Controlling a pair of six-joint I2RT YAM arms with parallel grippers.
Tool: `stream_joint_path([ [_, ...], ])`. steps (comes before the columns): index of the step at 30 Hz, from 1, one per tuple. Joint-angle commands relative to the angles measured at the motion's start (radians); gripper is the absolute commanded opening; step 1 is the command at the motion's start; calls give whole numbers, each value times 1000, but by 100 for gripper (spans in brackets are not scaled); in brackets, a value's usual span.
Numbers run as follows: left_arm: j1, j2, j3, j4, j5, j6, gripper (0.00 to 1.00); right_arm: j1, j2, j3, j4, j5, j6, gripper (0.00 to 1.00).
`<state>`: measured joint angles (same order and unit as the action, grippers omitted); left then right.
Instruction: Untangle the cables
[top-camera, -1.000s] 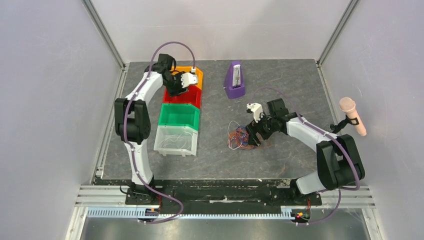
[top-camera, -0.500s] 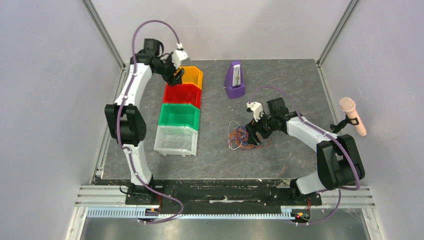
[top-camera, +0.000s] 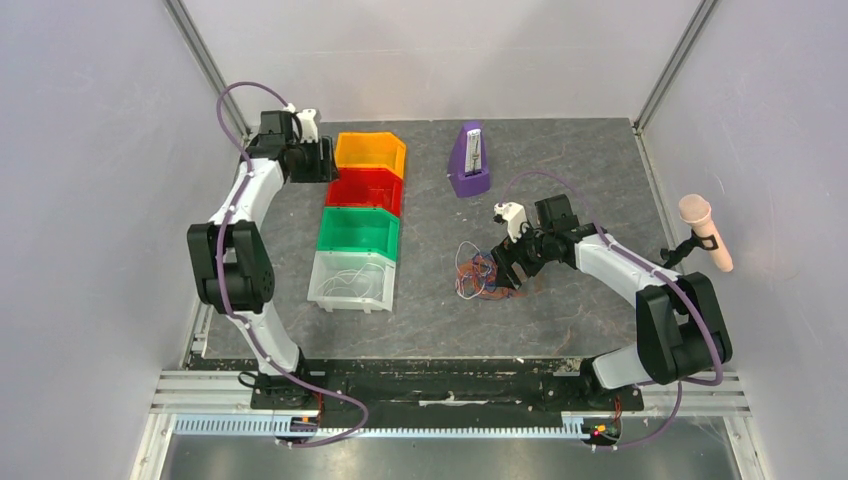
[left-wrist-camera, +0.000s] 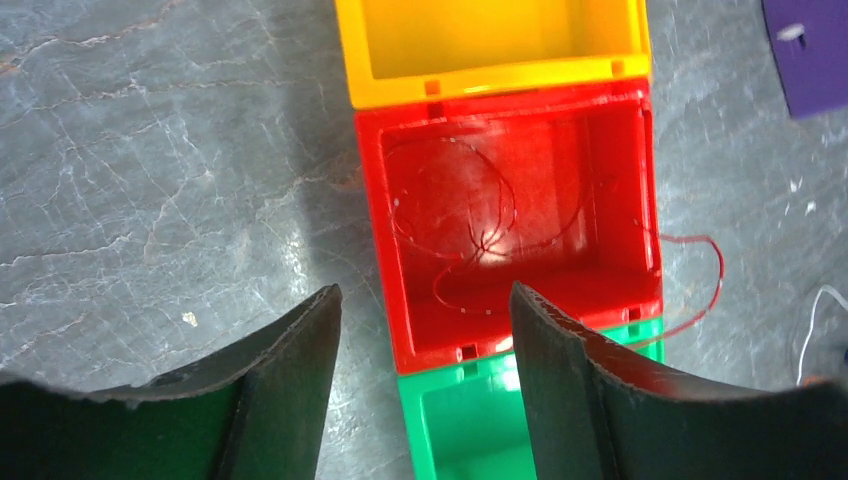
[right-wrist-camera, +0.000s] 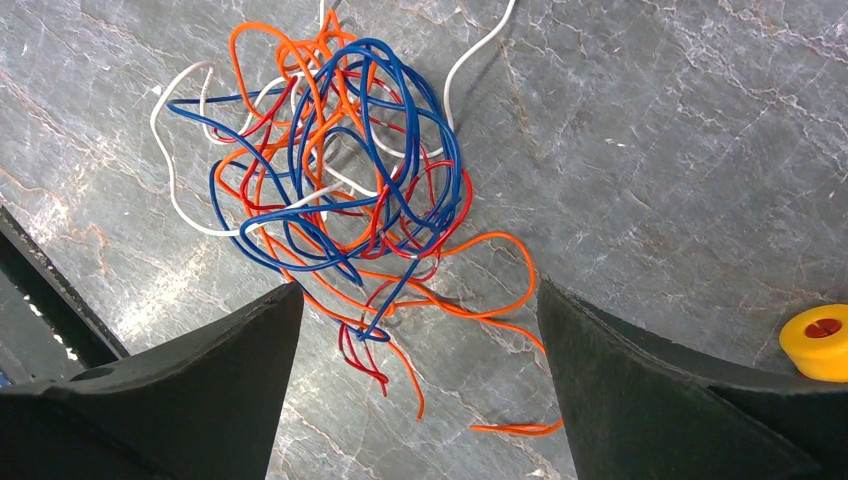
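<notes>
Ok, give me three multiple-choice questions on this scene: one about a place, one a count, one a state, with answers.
1. Where does the tangle of cables lie?
A) in a bin
B) on the table below the right claw
C) at the left arm's base

2. How many bins stand in the row?
A) two
B) four
C) six

3. How is the right claw?
A) shut on a cable
B) shut, empty
C) open, empty

Answers:
1 B, the knot lies on bare table under that claw.
2 B, orange, red, green and clear.
3 C, its fingers stand wide apart above the cables.
</notes>
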<state>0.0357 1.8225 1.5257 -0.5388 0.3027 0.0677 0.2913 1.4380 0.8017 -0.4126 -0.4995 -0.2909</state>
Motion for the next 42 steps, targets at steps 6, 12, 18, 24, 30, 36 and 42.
stream_joint_path([
  [6, -7, 74, 40, 139, -24, -177, 62, -2, -17, 7, 5, -13, 3, 90],
  [12, -9, 127, 80, 138, -7, -177, 56, -1, -15, 15, 3, -10, 6, 90],
  [18, -20, 140, 109, 138, 16, -138, 34, -2, -10, 17, 2, -6, 6, 90],
  [24, -23, 149, 144, 86, 104, -86, 11, -2, 1, 31, -1, -4, 8, 89],
  [30, -23, 127, 142, 57, 193, -45, 28, -2, 3, 42, -8, -1, 4, 89],
  [36, -72, -34, 15, 22, 339, 157, 76, -2, -11, 21, -6, 0, 1, 89],
  [42, -157, 1, 84, -120, 342, 295, 71, -2, 0, 28, -7, -6, 2, 89],
])
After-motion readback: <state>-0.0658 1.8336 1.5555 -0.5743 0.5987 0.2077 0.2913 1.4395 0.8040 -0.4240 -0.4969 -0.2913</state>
